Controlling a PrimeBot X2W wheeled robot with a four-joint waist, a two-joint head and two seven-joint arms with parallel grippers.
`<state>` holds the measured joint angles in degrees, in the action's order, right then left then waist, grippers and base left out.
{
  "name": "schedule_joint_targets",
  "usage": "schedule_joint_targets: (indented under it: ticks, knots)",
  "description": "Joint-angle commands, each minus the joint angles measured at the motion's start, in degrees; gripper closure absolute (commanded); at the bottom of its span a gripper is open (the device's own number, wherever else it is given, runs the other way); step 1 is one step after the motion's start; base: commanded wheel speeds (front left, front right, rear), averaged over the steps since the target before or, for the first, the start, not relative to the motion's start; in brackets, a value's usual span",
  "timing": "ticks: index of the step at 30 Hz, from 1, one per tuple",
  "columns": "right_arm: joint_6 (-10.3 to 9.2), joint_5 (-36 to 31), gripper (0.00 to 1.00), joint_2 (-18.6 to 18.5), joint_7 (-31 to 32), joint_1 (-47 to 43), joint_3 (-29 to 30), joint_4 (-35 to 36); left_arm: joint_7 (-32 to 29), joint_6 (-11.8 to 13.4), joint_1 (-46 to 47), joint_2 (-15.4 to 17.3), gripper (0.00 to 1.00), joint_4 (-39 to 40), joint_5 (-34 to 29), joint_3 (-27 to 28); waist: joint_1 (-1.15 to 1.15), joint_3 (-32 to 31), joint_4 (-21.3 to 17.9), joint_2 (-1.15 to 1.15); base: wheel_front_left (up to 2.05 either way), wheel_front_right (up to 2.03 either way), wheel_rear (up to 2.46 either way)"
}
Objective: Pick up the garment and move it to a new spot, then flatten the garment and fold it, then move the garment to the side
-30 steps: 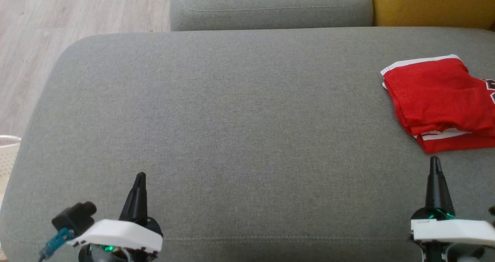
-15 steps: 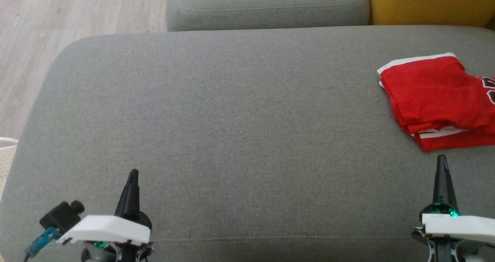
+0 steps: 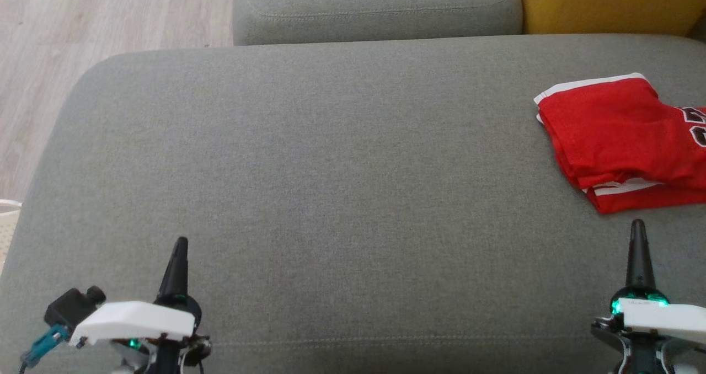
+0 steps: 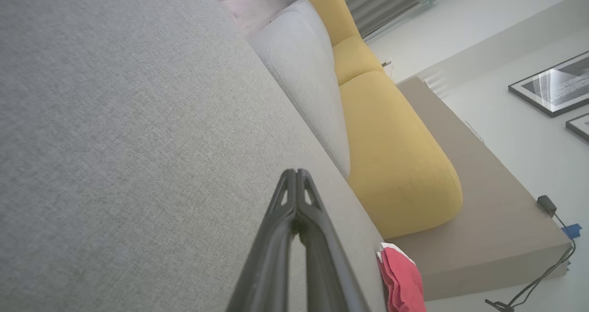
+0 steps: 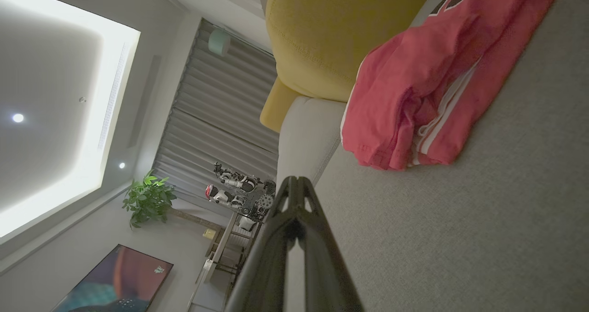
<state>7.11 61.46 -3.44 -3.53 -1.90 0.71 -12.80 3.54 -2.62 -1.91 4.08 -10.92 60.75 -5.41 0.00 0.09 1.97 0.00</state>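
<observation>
The garment point(image 3: 623, 142) is a red jersey with white stripes, folded into a compact stack at the right side of the grey cushion point(image 3: 331, 170). It also appears in the right wrist view as the garment point(image 5: 414, 86), and small at the bottom of the left wrist view as the garment point(image 4: 402, 280). My right gripper point(image 3: 638, 230) is shut and empty, just in front of the jersey's near edge. My left gripper point(image 3: 180, 247) is shut and empty at the cushion's front left, far from it. Both pairs of fingers meet at their tips in the wrist views, left point(image 4: 297, 174) and right point(image 5: 294, 181).
A grey back cushion point(image 3: 375, 7) and a yellow cushion point(image 3: 606, 4) border the far edge. Wooden floor point(image 3: 83, 26) lies to the left, and a white basket rim point(image 3: 8, 206) shows at the left edge.
Both arms have moved slightly apart toward the sides of the view. The camera has shifted a little. The folded jersey lies still.
</observation>
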Motion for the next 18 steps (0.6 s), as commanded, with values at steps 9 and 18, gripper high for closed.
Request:
schedule_joint_targets:
  ticks: [9, 18]
  knots:
    - [0.27, 7.76, 1.0, -1.2, 1.9, 4.11, 0.28, 1.09, -1.74, -1.51, 4.19, 0.87, 1.0, 0.55, 7.91, 3.3, 0.0, 0.02, -0.42, 0.0, 0.0, 0.0, 0.0]
    - [0.29, 13.98, 1.0, -1.21, 3.42, 5.05, 1.03, 0.56, -3.27, -2.34, 5.11, 0.83, 1.0, -0.33, 14.31, 4.78, 0.0, 0.04, -0.8, 0.0, 0.0, 0.0, 0.0]
